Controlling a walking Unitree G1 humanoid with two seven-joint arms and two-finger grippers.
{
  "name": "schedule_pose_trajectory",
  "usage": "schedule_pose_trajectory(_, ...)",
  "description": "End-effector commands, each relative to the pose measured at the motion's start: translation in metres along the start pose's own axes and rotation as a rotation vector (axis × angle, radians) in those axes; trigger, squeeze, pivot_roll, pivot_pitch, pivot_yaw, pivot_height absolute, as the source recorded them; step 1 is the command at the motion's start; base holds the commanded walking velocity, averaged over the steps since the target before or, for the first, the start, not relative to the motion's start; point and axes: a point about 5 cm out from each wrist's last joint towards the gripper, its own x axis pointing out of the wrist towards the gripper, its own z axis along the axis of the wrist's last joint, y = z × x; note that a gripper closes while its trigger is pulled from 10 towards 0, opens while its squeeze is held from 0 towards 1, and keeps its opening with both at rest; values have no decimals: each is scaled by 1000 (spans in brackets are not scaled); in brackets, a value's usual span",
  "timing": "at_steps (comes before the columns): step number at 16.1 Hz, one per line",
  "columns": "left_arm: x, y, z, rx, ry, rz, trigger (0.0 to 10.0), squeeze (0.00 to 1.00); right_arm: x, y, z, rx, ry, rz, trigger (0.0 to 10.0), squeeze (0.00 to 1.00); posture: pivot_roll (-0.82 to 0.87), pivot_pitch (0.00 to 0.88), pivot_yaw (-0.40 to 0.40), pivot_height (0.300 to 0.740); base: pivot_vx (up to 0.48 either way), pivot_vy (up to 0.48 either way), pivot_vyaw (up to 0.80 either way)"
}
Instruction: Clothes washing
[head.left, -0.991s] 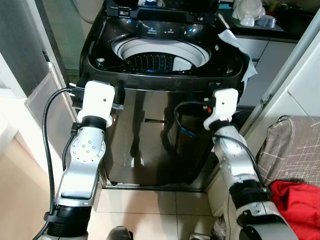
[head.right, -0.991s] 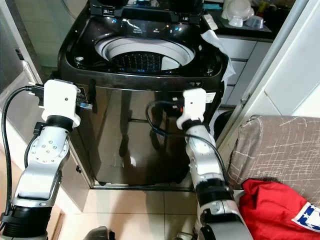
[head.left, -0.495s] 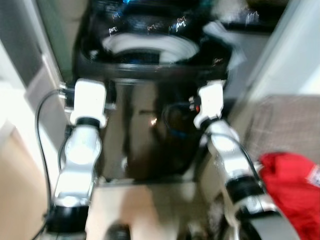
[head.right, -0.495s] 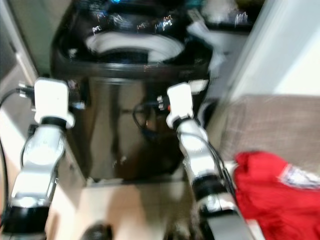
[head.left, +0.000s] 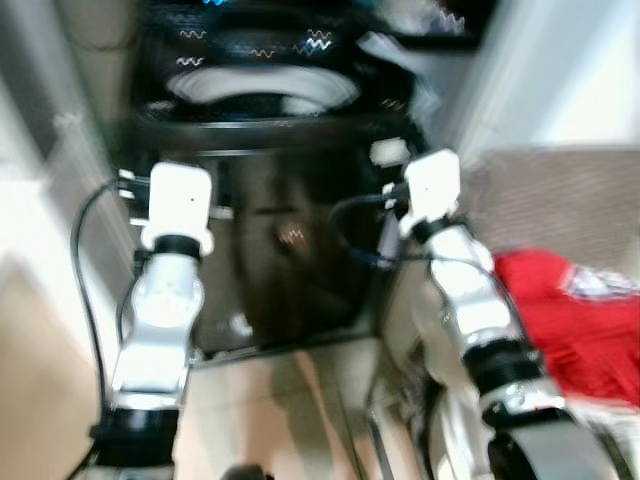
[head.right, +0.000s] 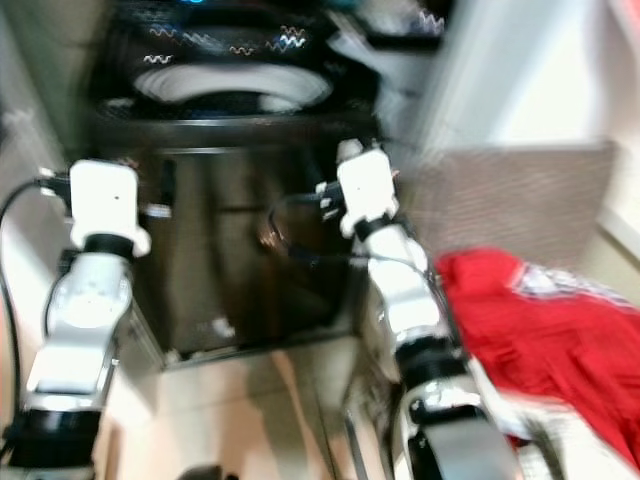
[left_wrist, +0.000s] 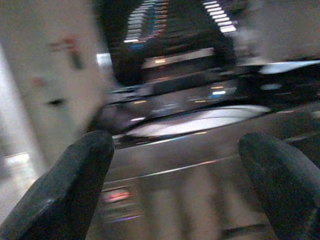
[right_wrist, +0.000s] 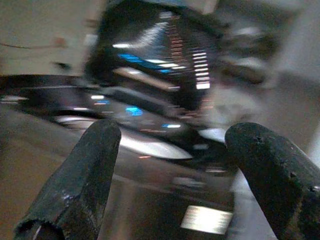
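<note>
Both grippers, left gripper (left_wrist: 175, 185) and right gripper (right_wrist: 170, 175), are spreading their fingers wide, holding nothing, facing the open washing machine (head.left: 260, 90); red clothes (head.left: 570, 320) are waiting on the right.

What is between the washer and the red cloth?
In the right eye view, the right arm stands between the washer and the red cloth; blur hides finer detail.

Pale tiled floor (head.left: 300, 400) at 6 o'clock | white wall (head.left: 560, 70) at 2 o'clock | frames motion-blurred, bright light.
</note>
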Motion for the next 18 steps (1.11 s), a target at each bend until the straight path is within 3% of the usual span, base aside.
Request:
schedule_pose_trajectory(1,2,-6,1,2,-7,-27,10000,0,7,-10,15,-12,-68,-39,10000,0,48,4,-30,740,0,0,-675)
schedule_pose_trajectory(3,2,-7,0,4,-8,-34,10000,0,12,-21,21,-15,-84,-74,10000,0,48,4,-30,740,0,0,-669)
schedule_pose_trajectory(5,5,-8,-1,-3,-12,-42,10000,0,9,-32,12,-18,-46,-122,10000,0,32,0,-23,740,0,0,-678)
schedule_pose_trajectory(9,7,-8,-2,-7,-16,-45,10000,0,2,-42,15,-31,-71,-218,10000,0,22,0,-17,740,0,0,-678)
schedule_pose_trajectory(10,8,-9,-1,-10,-22,-55,10000,0,2,-55,23,65,-73,-338,10000,0,14,0,-13,740,0,0,-681)
schedule_pose_trajectory(13,11,-10,-1,-12,-28,-63,10000,0,4,-73,32,118,-43,-416,10000,0,-5,0,-6,740,0,0,-675)
schedule_pose_trajectory(15,12,-10,1,-16,-36,-71,10000,0,2,-96,20,145,159,-437,10000,0,-24,0,-2,740,0,0,-525)
schedule_pose_trajectory(17,15,-10,2,-24,-45,-87,10000,0,-20,-134,4,130,432,-549,10000,0,-49,0,3,740,0,0,-491)
schedule_pose_trajectory(18,17,-12,3,-39,-49,-125,10000,0,-30,-140,1,110,457,-623,10000,0,-65,0,9,740,0,0,0)
